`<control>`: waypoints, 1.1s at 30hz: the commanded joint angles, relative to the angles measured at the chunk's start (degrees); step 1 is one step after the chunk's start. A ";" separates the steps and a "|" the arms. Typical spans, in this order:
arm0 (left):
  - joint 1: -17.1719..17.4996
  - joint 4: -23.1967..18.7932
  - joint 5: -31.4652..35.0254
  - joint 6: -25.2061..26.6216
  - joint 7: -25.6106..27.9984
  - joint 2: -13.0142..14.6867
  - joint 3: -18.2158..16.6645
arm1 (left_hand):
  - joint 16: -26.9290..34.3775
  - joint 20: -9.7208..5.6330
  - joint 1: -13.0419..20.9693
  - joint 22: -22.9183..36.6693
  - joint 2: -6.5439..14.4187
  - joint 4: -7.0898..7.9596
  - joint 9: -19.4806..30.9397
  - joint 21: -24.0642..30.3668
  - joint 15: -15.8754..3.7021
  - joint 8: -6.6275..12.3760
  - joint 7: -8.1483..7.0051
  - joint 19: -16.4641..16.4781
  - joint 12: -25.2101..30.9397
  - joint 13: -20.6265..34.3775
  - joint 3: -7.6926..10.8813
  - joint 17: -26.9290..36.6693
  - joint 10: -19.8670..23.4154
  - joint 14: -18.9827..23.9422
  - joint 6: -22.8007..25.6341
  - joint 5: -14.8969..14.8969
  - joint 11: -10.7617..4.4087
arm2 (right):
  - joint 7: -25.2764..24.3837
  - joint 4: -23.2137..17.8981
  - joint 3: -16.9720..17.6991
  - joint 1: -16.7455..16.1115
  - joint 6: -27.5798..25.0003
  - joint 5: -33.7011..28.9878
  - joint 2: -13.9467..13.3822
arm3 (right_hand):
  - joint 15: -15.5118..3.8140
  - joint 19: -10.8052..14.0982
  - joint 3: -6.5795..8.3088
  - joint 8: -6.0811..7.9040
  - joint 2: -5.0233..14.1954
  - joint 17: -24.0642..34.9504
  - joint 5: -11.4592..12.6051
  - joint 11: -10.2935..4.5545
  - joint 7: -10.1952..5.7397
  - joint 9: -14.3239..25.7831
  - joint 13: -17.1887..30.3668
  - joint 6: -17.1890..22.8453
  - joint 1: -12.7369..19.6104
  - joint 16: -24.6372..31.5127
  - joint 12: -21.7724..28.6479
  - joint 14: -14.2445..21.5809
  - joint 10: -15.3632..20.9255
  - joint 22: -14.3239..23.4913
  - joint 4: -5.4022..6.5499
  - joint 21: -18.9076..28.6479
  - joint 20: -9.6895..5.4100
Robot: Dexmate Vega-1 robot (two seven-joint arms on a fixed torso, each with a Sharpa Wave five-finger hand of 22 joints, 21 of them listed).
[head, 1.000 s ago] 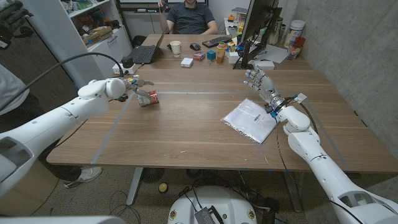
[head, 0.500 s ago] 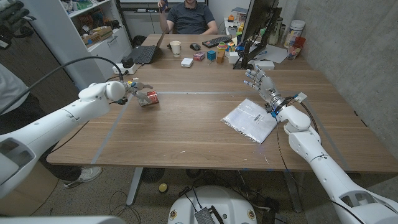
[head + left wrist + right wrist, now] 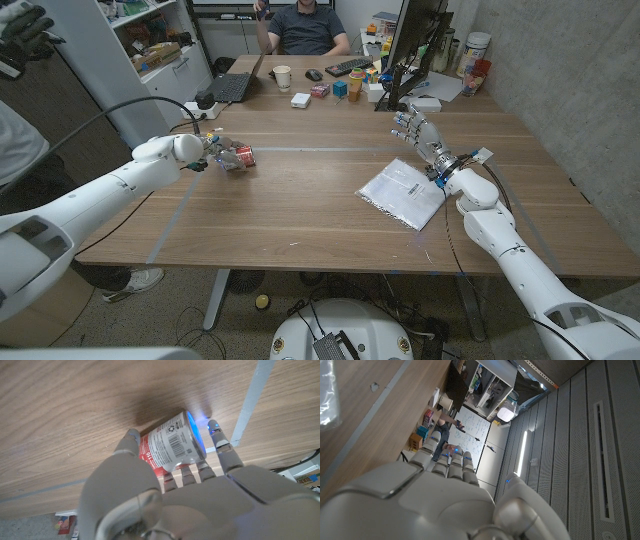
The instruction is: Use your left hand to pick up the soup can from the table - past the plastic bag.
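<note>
The soup can (image 3: 239, 156), red and white with a barcode label (image 3: 170, 446), is at the table's left side, tilted over on its side in my left hand (image 3: 214, 149). In the left wrist view my left hand (image 3: 165, 490) grips the can from behind, and a dark shadow lies on the wood under it. The clear plastic bag (image 3: 402, 192) lies flat on the table's right side. Just beyond the bag, my right hand (image 3: 420, 133) stands with fingers spread and holds nothing; its palm (image 3: 445, 490) shows in the right wrist view.
A person (image 3: 305, 25) sits behind the far edge of the table. A laptop (image 3: 232, 88), a paper cup (image 3: 282, 76), a white box (image 3: 301, 100), small coloured blocks (image 3: 340, 88) and a monitor (image 3: 415, 40) stand along the back. A blue tape line (image 3: 300, 150) crosses the wood.
The can is still lying sideways in my left hand, which has closed further around it and shifted slightly. The right arm has not moved.
</note>
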 commanded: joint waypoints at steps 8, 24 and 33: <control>-3.98 6.22 -0.29 -0.16 0.41 -3.59 3.47 | 3.65 -9.06 6.37 0.49 7.49 -2.42 0.23 6.88 -5.34 1.34 2.55 21.19 4.09 0.77 2.88 0.42 21.82 22.83 10.64 -4.89 0.50 | 0.93 3.07 -0.28 1.87 0.31 -0.47 0.40 | 0.31 0.17 -0.19 0.41 -0.02 0.16 0.26 -0.54 -0.03 0.11 0.15 0.29 -0.26 0.45 0.31 -0.16 0.21 0.16 -0.05 0.13 0.38; -4.12 4.33 0.34 2.63 1.71 -3.61 4.02 | 7.01 -20.38 21.80 1.93 8.63 -4.45 0.57 19.48 -13.56 4.93 15.18 38.48 6.73 1.57 13.78 1.14 44.92 51.13 36.05 -7.52 -1.64 | 1.60 4.84 0.15 2.61 1.31 -0.27 0.65 | 0.26 0.14 -0.37 0.42 -0.05 0.16 0.36 -0.44 -0.11 0.11 0.14 0.26 -0.23 0.45 0.33 -0.16 0.24 0.16 -0.08 0.11 0.35; -3.36 1.43 -0.94 2.75 1.67 -2.35 2.92 | 7.43 -21.19 22.99 2.18 8.66 -4.04 0.58 21.12 -13.52 5.09 16.39 39.12 6.90 1.56 14.01 1.28 47.52 54.04 38.86 -7.63 -1.25 | 1.81 5.06 0.22 2.65 1.44 -0.28 0.74 | 0.18 0.15 -0.45 0.43 -0.03 0.17 0.41 -0.51 -0.11 0.11 0.14 0.28 -0.21 0.45 0.31 -0.16 0.19 0.16 -0.09 0.11 0.36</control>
